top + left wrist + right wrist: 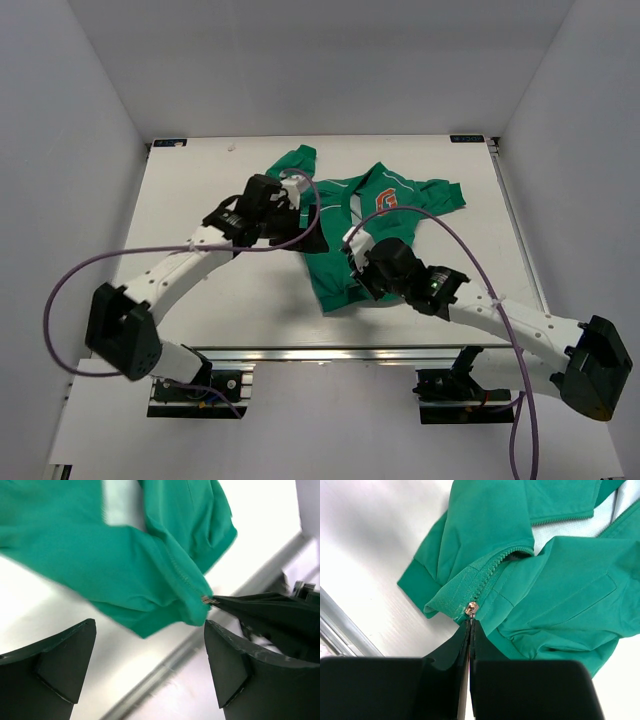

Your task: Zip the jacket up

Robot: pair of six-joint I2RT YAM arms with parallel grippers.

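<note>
The green jacket [345,265] lies open on the white table, its orange "G" badge [386,200] facing up. My right gripper [356,268] is shut on the metal zipper pull [471,609] at the jacket's bottom hem; the zipper teeth [492,569] run up from it, not joined. Pale lining [555,527] shows above that. My left gripper [300,228] is open and empty over the jacket's left side. In the left wrist view its fingers [60,665] stand wide apart above the hem [150,615], and the right gripper's tips [250,607] show holding the pull [206,599].
A metal rail [330,352] runs along the table's near edge, close below the hem; it also shows in the left wrist view [165,670]. Grey walls enclose the table on three sides. Purple cables [60,290] loop off both arms.
</note>
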